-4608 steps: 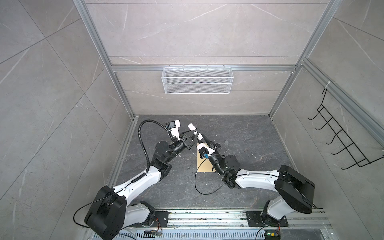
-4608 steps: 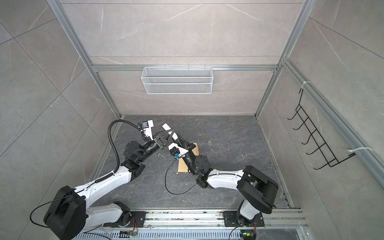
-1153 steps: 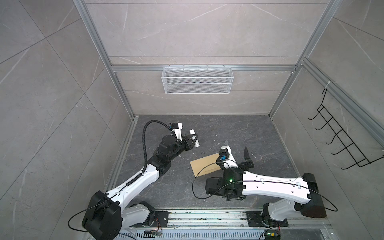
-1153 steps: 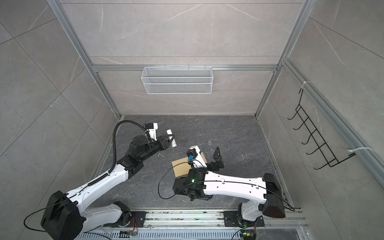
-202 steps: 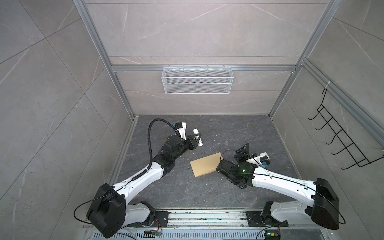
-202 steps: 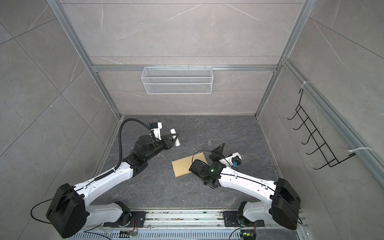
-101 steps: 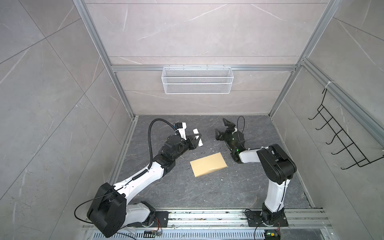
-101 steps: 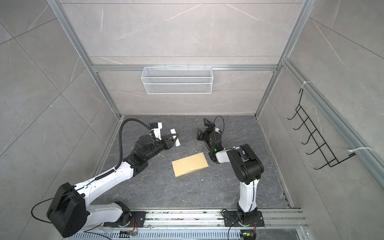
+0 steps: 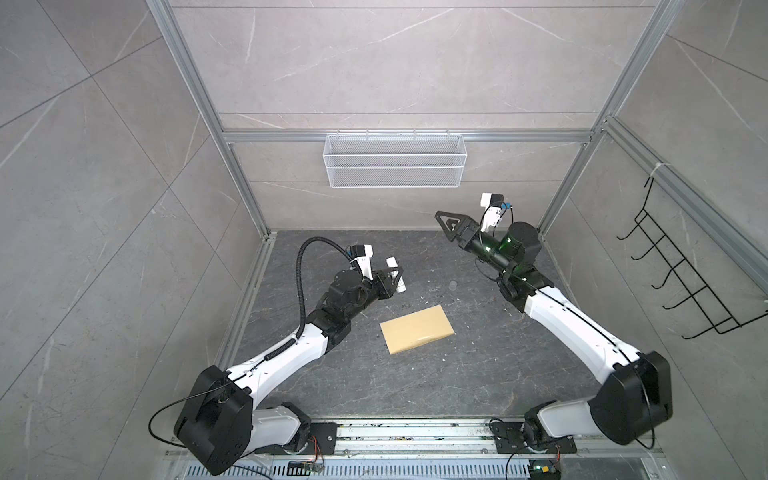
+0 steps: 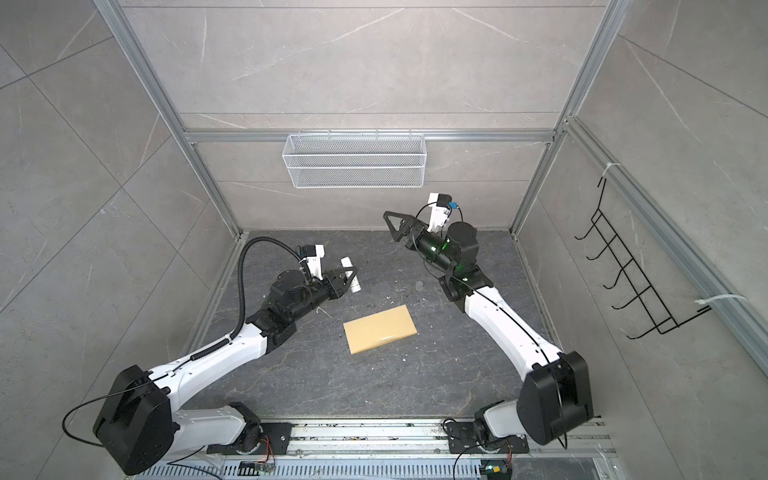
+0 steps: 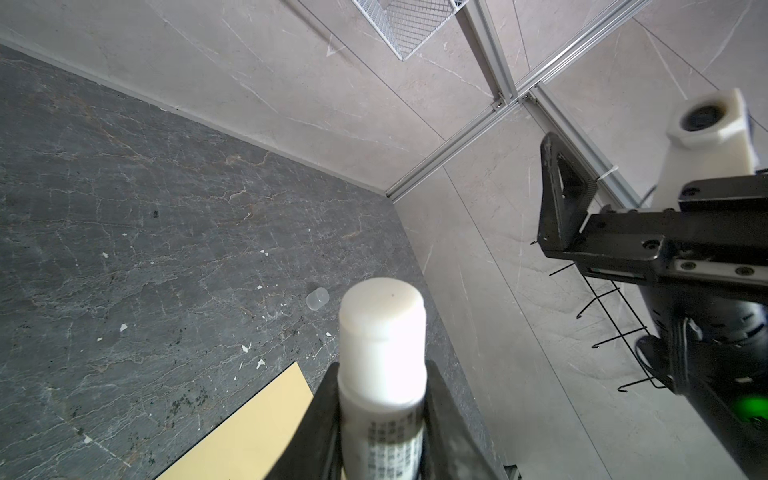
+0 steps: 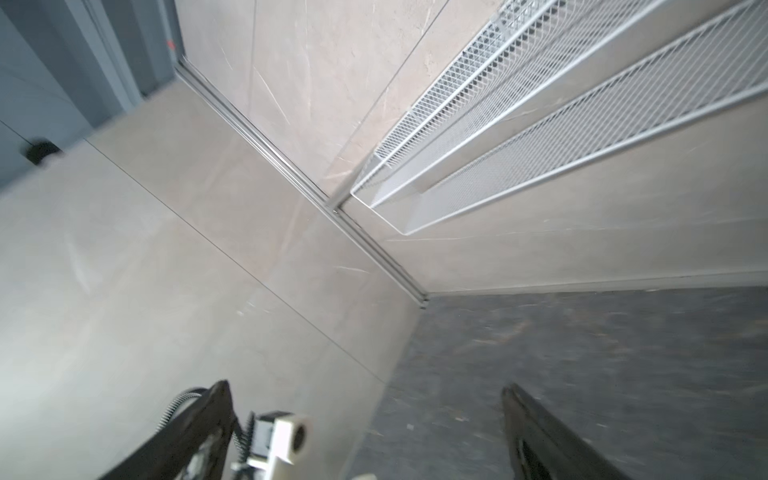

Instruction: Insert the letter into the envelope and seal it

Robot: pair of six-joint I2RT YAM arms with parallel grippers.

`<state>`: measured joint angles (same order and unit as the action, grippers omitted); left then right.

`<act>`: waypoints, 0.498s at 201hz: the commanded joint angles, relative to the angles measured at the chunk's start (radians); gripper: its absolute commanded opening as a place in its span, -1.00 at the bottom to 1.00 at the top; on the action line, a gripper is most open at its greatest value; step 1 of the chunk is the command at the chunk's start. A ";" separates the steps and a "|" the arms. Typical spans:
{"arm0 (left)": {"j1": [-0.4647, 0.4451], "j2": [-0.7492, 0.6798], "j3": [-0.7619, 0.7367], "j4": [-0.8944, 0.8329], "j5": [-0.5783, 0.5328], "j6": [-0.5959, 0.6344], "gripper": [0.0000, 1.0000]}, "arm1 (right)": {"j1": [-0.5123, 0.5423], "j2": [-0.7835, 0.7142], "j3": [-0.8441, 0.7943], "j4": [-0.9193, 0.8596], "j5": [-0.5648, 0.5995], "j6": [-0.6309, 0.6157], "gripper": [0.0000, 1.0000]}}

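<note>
A: Right gripper has swung up & back since a sec ago. It was down beside the envelope's right end, now it hangs raised over the worktop's rear right part.
B: Jaws?
A: Spread wide, holding nothing; right wrist view shows them far apart.
B: Envelope?
A: Lies flat abt mid-worktop, long edges slanted to the worktop's edges, same spot as before. Neither gripper touches it.
B: Left side?
A: Left gripper hasn't shifted — clamped on a white glue stick above the worktop's left half, the stick's round end poking out past the jaws.
B: Anything else down there?
A: Small clear cap on the worktop, twd the rear right of the envelope, well apart from it. Pale scraps scattered round too.
</note>
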<state>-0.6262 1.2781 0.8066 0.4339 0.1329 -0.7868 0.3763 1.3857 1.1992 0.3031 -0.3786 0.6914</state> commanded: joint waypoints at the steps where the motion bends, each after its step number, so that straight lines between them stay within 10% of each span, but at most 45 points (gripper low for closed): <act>1: -0.004 0.005 0.020 0.101 0.004 -0.020 -1.00 | 0.014 -0.018 0.036 -0.396 0.156 -0.375 1.00; 100: 0.007 0.052 0.028 0.243 0.032 -0.151 -1.00 | 0.085 -0.196 -0.050 -0.501 0.276 -0.517 1.00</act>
<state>-0.6258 1.3182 0.8066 0.5449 0.1421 -0.8753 0.4145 1.2732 1.1969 -0.1864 -0.1024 0.2283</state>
